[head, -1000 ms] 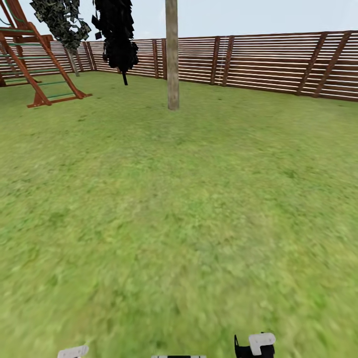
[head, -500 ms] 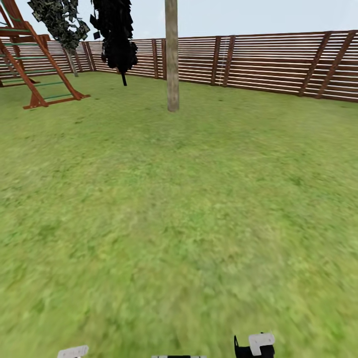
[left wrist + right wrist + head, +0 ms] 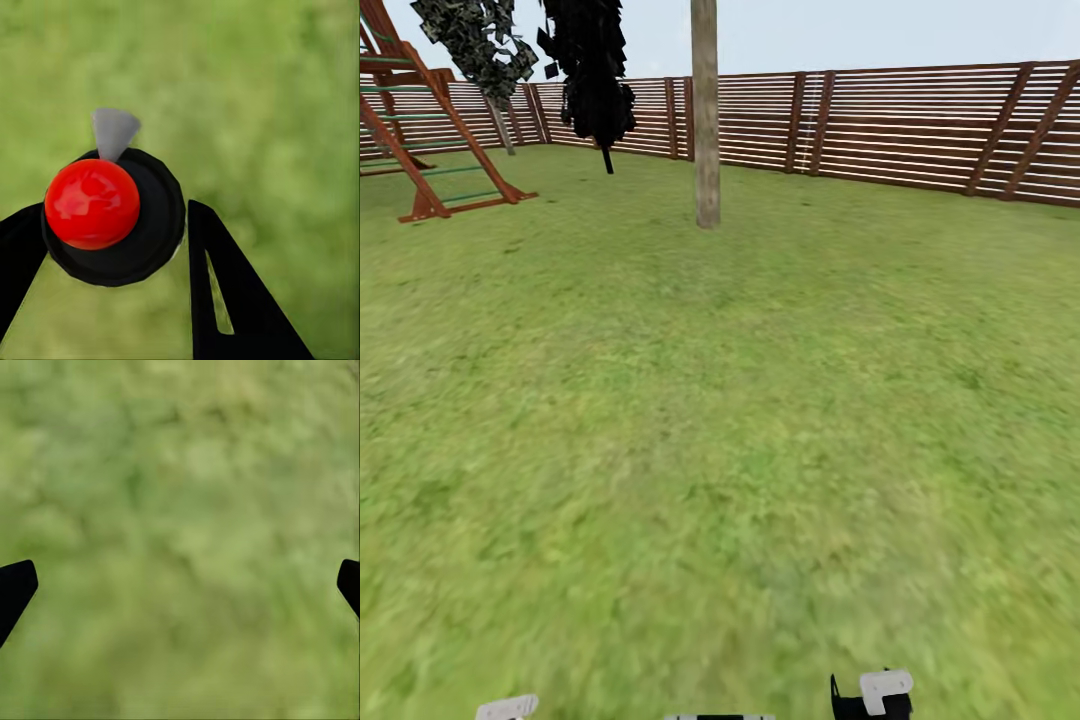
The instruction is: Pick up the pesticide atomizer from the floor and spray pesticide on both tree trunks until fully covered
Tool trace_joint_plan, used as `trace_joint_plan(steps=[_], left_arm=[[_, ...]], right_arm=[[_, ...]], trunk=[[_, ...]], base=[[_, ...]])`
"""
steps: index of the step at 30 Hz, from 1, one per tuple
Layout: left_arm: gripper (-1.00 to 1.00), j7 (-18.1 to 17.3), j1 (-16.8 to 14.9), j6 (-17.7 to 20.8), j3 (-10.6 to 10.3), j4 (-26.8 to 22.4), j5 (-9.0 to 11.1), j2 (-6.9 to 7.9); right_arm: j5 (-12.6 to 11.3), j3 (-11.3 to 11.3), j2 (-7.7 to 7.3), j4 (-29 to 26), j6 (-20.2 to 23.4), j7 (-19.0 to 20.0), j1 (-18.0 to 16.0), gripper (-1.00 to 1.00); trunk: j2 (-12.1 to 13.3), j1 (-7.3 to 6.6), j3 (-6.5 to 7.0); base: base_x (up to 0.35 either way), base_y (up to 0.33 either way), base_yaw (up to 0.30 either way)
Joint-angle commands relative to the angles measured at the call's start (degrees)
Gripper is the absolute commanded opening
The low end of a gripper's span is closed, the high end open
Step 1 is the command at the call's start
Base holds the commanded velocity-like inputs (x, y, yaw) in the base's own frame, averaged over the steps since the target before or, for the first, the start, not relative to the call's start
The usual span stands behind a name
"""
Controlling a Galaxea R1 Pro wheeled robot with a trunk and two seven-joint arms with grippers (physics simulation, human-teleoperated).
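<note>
The pesticide atomizer (image 3: 112, 225), a round black body with a glossy red cap and a small grey nozzle, sits between the two black fingers of my left gripper (image 3: 116, 214), which is shut on it over blurred grass. My right gripper (image 3: 180, 585) is open, fingertips wide apart with only lawn between them. In the head view one tree trunk (image 3: 706, 120), bare and grey-brown, rises from the garden lawn (image 3: 740, 420) straight ahead, several metres off. A second tree (image 3: 472, 40) with grey-green foliage stands far back left by the fence.
A brown slatted fence (image 3: 900, 125) closes the far side. A red-brown wooden play frame (image 3: 430, 130) stands at the left. A thin black-leaved tree (image 3: 592, 70) grows left of the trunk. White parts of my arms (image 3: 885, 690) edge the lower rim.
The whole head view has crept forward: the trunk's base sits slightly lower and nearer, and the play frame has slid toward the left edge. The arm parts stay in place.
</note>
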Motion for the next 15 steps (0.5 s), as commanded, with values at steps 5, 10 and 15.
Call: trace_joint_plan(steps=[5, 10, 15], left_arm=[[-1.00, -0.02, 0.00, 0.00, 0.01, 0.00, 0.01, 0.00], [-1.00, -0.02, 0.00, 0.00, 0.01, 0.00, 0.01, 0.00], [-1.00, -0.02, 0.00, 0.00, 0.01, 0.00, 0.01, 0.00]], right_arm=[[0.04, 0.00, 0.00, 0.00, 0.00, 0.00, 0.00, 1.00], [0.04, 0.00, 0.00, 0.00, 0.00, 0.00, 0.00, 1.00], [0.04, 0.00, 0.00, 0.00, 0.00, 0.00, 0.00, 1.00]], trunk=[[0.00, 0.00, 0.00], [0.00, 0.00, 0.00], [0.00, 0.00, 0.00]], base=[[0.341, 0.000, 0.000], [0.341, 0.000, 0.000], [0.341, 0.000, 0.000]])
